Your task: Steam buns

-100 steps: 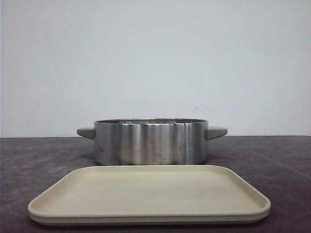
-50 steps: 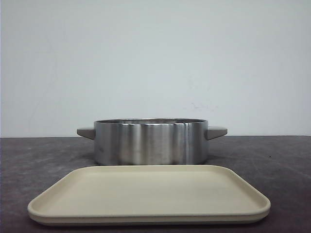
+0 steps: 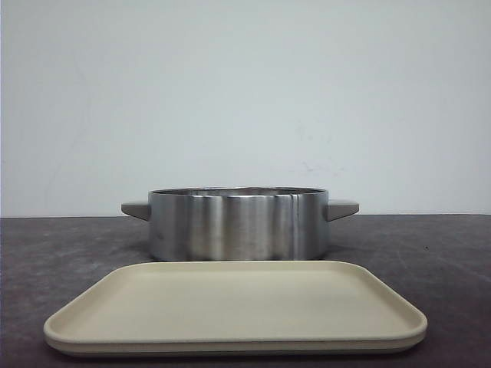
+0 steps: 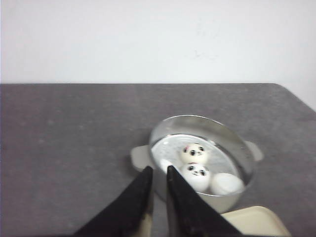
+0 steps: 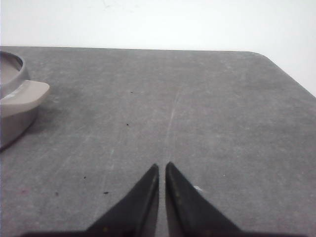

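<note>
In the left wrist view a steel steamer pot (image 4: 232, 144) holds white panda-face buns: one at the far side (image 4: 194, 152), one nearer (image 4: 196, 176), a plain-looking one beside it (image 4: 227, 183), and a sliver of another (image 4: 165, 164) behind my finger. My left gripper (image 4: 159, 171) is shut and empty, above the table just short of the pot's rim. My right gripper (image 5: 162, 167) is shut and empty over bare table, away from the pot (image 5: 10, 98). In the front view the pot (image 3: 238, 224) hides the buns, and neither gripper shows.
A beige rectangular tray (image 3: 230, 307) lies empty in front of the pot; its corner shows in the left wrist view (image 4: 254, 222). The pot has grey side handles (image 3: 341, 208). The dark grey table ends at a white wall.
</note>
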You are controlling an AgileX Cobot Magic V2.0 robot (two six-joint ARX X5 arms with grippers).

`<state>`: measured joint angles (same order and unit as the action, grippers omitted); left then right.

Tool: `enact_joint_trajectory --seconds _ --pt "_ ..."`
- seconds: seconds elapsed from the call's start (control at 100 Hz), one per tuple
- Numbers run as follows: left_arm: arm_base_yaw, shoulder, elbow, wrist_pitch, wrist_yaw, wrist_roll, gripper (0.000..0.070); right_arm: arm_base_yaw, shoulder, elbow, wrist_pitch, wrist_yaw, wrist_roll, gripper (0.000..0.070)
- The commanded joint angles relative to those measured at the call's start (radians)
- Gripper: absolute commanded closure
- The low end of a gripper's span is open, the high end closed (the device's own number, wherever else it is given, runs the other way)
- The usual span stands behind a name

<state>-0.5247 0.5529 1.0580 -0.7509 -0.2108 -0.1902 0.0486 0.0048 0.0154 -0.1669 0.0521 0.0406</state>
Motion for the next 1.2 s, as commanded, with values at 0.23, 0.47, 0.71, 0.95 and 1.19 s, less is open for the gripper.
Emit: enact_joint_trajectory --seconds 0.23,0.47,0.71,0.95,1.19 --pt "0.217 -0.100 -0.258 0.469 0.106 0.065 0.0700 0.002 -0.001 -0.004 0.011 0.000 -0.010 0.0682" --pt "0.365 -0.205 -0.675 0.916 0.301 -0.079 0.0700 0.002 -0.001 -0.004 0.011 0.000 -0.010 0.0682" --pt "0.451 -0.354 -0.933 0.943 0.301 -0.117 0.0700 0.002 -0.001 -0.004 0.011 0.000 -0.010 0.0682" --pt "0.489 -0.507 -1.043 0.878 0.285 -0.100 0.0700 0.002 -0.001 -0.004 0.011 0.000 -0.010 0.0681" --pt "0.498 -0.550 -1.044 0.682 0.230 -0.046 0.0700 0.002 -0.001 -0.004 0.011 0.000 -0.010 0.0682"
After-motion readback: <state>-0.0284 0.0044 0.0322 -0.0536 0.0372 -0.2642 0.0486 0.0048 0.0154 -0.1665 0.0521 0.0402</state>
